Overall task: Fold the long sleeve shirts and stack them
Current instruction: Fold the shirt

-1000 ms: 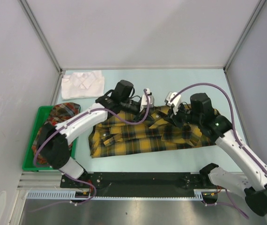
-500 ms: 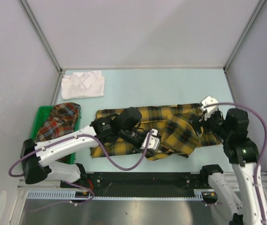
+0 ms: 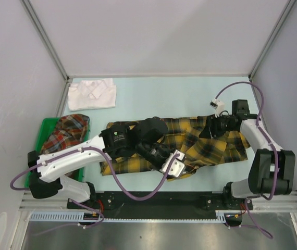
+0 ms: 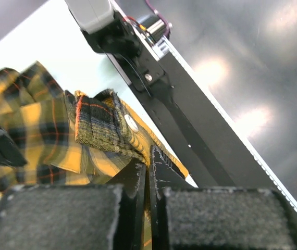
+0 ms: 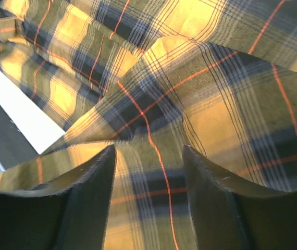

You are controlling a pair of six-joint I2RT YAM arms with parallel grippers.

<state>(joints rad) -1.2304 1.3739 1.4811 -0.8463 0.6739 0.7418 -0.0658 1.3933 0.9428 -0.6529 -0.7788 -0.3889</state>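
At the far left of the top view, the red-orange plaid shirt (image 3: pixel 67 130) lies heaped in the green bin (image 3: pixel 32 174). The white shirt (image 3: pixel 92 95) sits folded on the bench (image 3: pixel 164 96) in the upper left. Neither has moved in the last second.

The change is at centre frame, on the yellow plaid shirt (image 3: pixel 216 151), which is spread across the bench. A second ago both hands worked at its far edge. The left hand (image 4: pixel 148 164) has since swept down to the shirt's near edge at lower centre. Its jaws are pressed together on a thin fold of the plaid, beside a buttoned cuff (image 4: pixel 104 130). It looks to have carried a sleeve over towards the near edge, so a sleeve fold seems under way.

Toward the right, the right hand (image 5: pixel 148 151) has swung out over the shirt's right part. Its jaws now stand apart above the cloth, holding nothing. That side has probably been let go, and the shirt still looks rumpled, so it likely needs smoothing before it can be stacked.
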